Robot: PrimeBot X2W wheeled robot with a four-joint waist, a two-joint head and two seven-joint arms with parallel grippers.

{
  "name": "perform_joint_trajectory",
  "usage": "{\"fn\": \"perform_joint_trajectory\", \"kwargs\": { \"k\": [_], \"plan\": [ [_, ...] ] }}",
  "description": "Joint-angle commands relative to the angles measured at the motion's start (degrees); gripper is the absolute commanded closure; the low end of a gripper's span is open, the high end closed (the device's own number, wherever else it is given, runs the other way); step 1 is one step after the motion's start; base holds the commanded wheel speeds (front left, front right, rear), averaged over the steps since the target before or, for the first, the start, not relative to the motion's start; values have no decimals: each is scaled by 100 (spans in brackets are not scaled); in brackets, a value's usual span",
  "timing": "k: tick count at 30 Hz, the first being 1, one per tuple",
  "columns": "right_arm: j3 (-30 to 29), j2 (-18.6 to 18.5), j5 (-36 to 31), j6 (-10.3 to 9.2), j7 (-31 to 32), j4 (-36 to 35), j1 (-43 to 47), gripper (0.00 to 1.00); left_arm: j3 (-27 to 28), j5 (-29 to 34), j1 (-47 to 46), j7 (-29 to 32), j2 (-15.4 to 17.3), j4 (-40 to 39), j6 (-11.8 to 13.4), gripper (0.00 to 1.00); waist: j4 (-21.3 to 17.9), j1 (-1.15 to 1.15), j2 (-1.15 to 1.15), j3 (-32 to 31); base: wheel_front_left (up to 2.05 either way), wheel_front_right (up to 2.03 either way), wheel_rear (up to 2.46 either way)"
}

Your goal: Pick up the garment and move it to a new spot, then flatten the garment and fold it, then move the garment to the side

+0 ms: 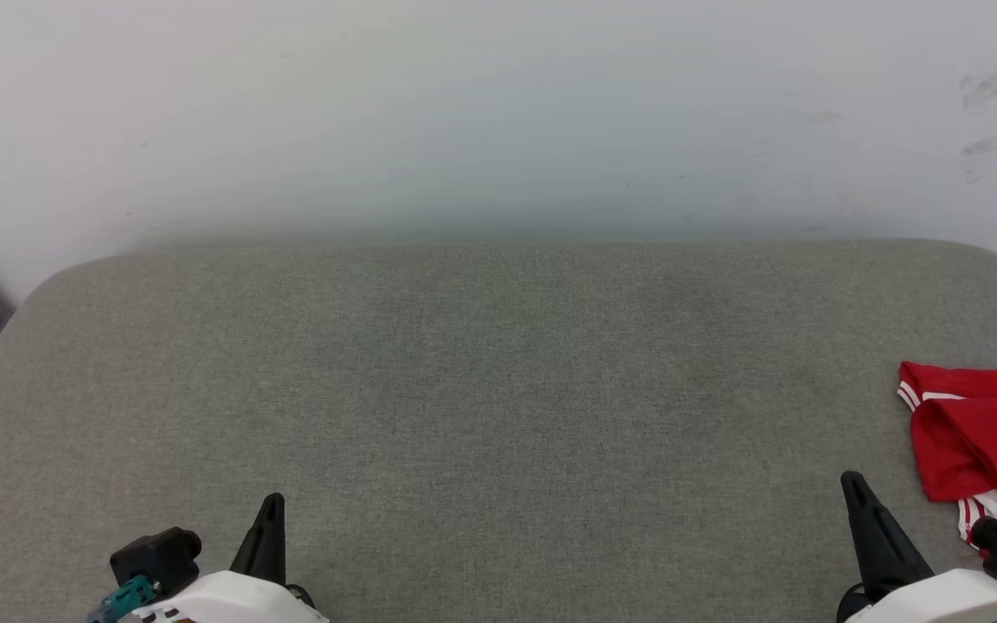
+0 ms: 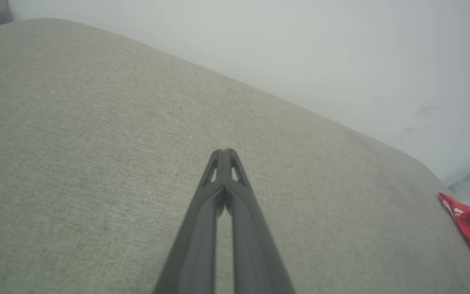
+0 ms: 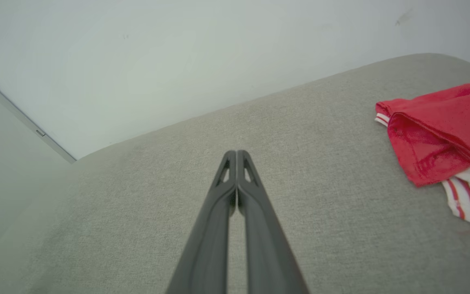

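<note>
You have the garment (image 1: 983, 433) bunched in a crumpled heap at the right edge of the grey padded surface (image 1: 498, 389), towards the near right corner, and part of it runs past the edge of the head view. What you can see is mostly red cloth folded over itself. There is a strip of red-and-white striped trim at the far left of the heap, and a patch of white cloth with red stripes at its near end. No lettering is visible from here.

Your right gripper (image 1: 852, 481) is the nearer one. It sits just beside the heap on the side towards the middle of the surface, without touching the cloth. In the right wrist view its two dark fingers (image 3: 218, 228) are pressed together at the tips with nothing between them, and the garment (image 3: 435, 139) lies off to one side.

Your left gripper (image 1: 272, 506) is well apart from the heap, over the near left part of the surface. Its fingers (image 2: 202, 228) are also pressed together and hold nothing.

A pale wall (image 1: 498, 112) with a few dark scuffs rises behind the far edge.
</note>
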Motion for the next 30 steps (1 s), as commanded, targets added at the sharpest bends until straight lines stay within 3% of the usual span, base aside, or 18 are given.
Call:
{"fn": "perform_joint_trajectory", "kwargs": {
  "k": [1, 30],
  "plan": [
    [-20, -24, 233, 0, 12, -23, -193, 100, 123, -161, -201, 41, -10, -64, -54, 100, 1, 0, 0, 5, 0, 0, 0],
    [-103, -41, 2635, 0, 108, 511, -665, 100, 930, -1895, -403, 634, -491, 22, -590, 100, 14, 0, 0, 111, 0, 0, 0]
  ]
}}
